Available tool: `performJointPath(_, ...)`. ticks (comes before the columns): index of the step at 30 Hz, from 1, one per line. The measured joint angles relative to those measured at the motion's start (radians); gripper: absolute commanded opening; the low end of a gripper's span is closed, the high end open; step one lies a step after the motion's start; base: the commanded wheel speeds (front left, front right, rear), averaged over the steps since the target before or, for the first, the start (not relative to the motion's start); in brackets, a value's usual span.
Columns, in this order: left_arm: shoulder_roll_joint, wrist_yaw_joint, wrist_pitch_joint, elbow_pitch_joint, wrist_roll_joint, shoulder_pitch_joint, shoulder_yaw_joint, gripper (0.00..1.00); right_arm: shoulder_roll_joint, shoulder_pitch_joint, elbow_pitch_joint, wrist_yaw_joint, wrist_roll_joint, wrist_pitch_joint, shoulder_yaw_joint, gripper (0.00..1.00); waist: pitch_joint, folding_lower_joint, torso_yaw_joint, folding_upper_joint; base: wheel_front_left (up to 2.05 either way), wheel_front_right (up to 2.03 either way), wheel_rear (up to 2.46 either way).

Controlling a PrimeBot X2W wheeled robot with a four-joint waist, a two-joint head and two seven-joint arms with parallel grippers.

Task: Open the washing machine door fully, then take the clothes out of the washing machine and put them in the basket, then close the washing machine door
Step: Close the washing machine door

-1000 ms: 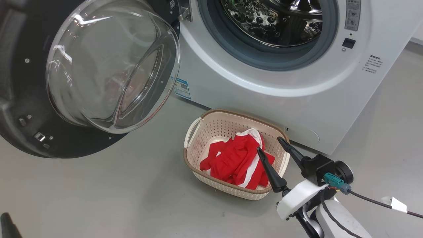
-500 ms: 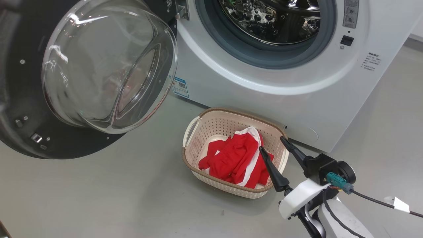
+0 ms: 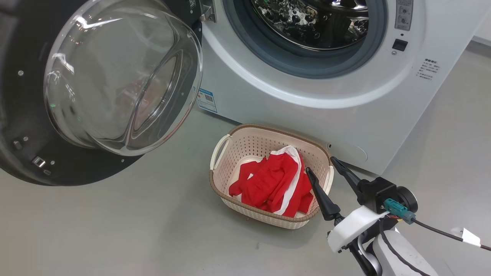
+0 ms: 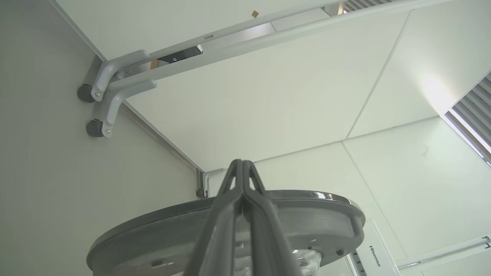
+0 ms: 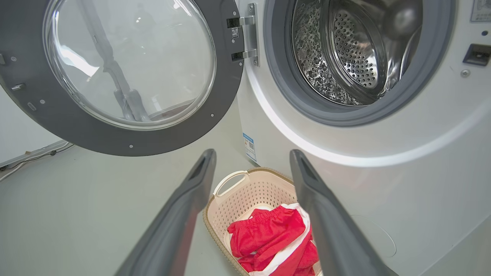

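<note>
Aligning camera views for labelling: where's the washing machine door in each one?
Head view: washing machine door at upper left, open, glass bulge toward the camera.
Left wrist view: door along the bottom edge, seen nearly edge-on as a grey disc behind the shut left end effector.
Right wrist view: door at upper left, open, hinge on its right side.
Shared landmark: the white washing machine, right of the door in all three.

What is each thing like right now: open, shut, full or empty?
Door, swung wide open.
Washer, mouth uncovered, looks empty inside.
Basket, upright on the floor, holding the clothes.
Clothes, bunched up in the basket.
Right gripper, open and empty, over the basket's right edge.
Left gripper, shut, nothing seen between its fingers.
</note>
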Motion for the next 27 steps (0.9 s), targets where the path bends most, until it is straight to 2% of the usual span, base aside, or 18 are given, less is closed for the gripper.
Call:
performJointPath(9,0.116,0.082,0.063,0.075,-0.018,-0.130,0.007,0.00,0.000,0.001,-0.007,-0.001,0.000,-0.003,-0.005,1.00,0.007,0.0000,-0.004,0.0000,0.00,0.00,0.00)
performJointPath(19,0.210,0.189,0.118,0.147,-0.032,-0.228,0.017,0.00,-0.002,0.006,-0.023,-0.001,-0.001,-0.003,-0.005,1.00,0.028,0.0000,-0.016,0.0000,0.00,0.00,0.00)
performJointPath(27,0.256,0.210,0.160,0.173,-0.069,-0.299,0.028,0.00,-0.019,0.005,-0.034,-0.001,-0.003,-0.003,-0.004,1.00,0.061,0.0000,-0.043,0.0000,0.00,0.00,0.00)
